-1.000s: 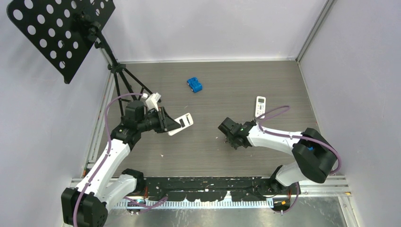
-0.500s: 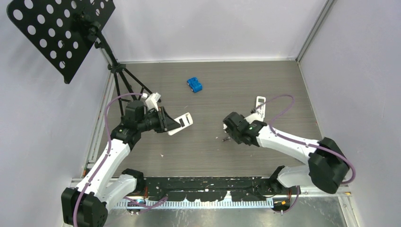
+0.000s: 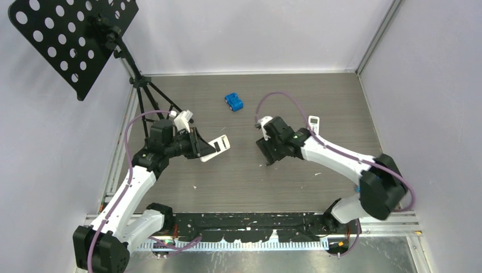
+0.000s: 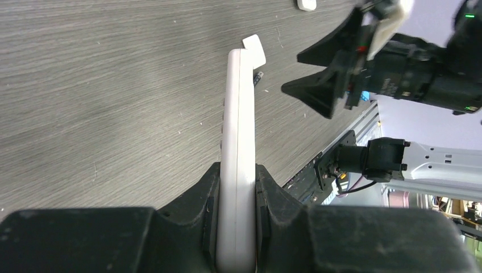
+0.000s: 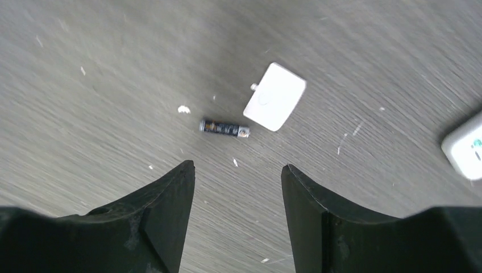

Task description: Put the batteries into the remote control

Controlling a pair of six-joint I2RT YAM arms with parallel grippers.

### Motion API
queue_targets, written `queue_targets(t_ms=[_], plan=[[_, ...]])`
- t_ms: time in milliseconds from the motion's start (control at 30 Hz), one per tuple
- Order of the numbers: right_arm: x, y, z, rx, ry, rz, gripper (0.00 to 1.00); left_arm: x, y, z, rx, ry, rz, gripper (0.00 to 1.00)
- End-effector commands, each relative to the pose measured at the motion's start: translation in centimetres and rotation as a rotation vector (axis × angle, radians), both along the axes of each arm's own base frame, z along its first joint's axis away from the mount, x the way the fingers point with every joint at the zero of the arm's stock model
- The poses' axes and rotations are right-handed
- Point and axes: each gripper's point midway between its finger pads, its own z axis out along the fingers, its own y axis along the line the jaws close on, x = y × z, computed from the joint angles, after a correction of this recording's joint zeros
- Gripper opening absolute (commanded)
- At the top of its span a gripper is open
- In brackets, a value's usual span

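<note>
- A white remote (image 4: 237,125) is gripped at its near end by the left pincer (image 4: 237,185), which is shut tight on it.
- The remote is seen edge-on in the left wrist view. It is held up off the grey surface (image 4: 102,85), with its free end pointed toward the other arm.
- The right pincer (image 5: 237,173) is partly open and nothing is held in it (both dark fingers are seen at the bottom of its own view).
- The right pincer is held above the surface, well apart from the remote.
- One battery (image 5: 224,128) is seen lying flat on the surface, just ahead of the gap between the right fingers. It is dark, with a paler end.
- A small white lid (image 5: 274,96) is laid just beside the battery's pale end. Whether the two touch cannot be told.
- A second remote (image 3: 313,122) is laid flat on the surface to the right, partly hidden by the right arm. One of its corners is seen at the right edge of the right wrist view.
- A blue toy car (image 3: 233,102) is set farther back on the surface, apart from both pincers.
- A black stand (image 3: 74,34) with round holes in its plate is placed at the far left corner.
</note>
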Motion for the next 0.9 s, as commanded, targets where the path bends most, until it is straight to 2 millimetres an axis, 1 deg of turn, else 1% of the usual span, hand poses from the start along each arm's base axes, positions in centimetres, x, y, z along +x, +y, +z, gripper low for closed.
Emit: queue_targets(t_ms=[0,33,100,233,367,567,767,833,867], plan=[[-1.4,-0.4,-2.9,-0.194,0.127,0.362,0.61,0.5,0.4,1.7,0.014,-0.055,0.010,0.00],[-1.3,-0.4,-3.4,-0.210,0.132,0.388,0.61,0.5,0.3,1.8,0.012,-0.057,0.007,0.00],[-1.8,0.2,-4.5,-0.200,0.170,0.451,0.61,0.4,0.2,1.9,0.008,-0.054,0.000,0.00],[-0.9,0.7,-5.7,-0.211,0.152,0.466,0.59,0.3,0.2,1.8,0.009,-0.047,-0.007,0.00],[0.5,0.8,-6.3,-0.251,0.100,0.457,0.58,0.4,0.1,1.7,0.007,-0.042,-0.012,0.00],[1.1,1.2,-7.4,-0.276,0.083,0.478,0.57,0.5,0.1,1.6,0.009,-0.040,-0.011,0.00],[1.3,1.6,-8.1,-0.271,0.093,0.494,0.56,0.5,0.1,1.4,0.009,-0.034,-0.013,0.00],[1.0,1.8,-8.4,-0.264,0.112,0.509,0.54,0.5,0.1,1.4,0.009,-0.035,-0.015,0.00],[0.6,2.0,-8.4,-0.251,0.130,0.519,0.51,0.5,0.0,1.4,0.009,-0.033,-0.015,0.00]])
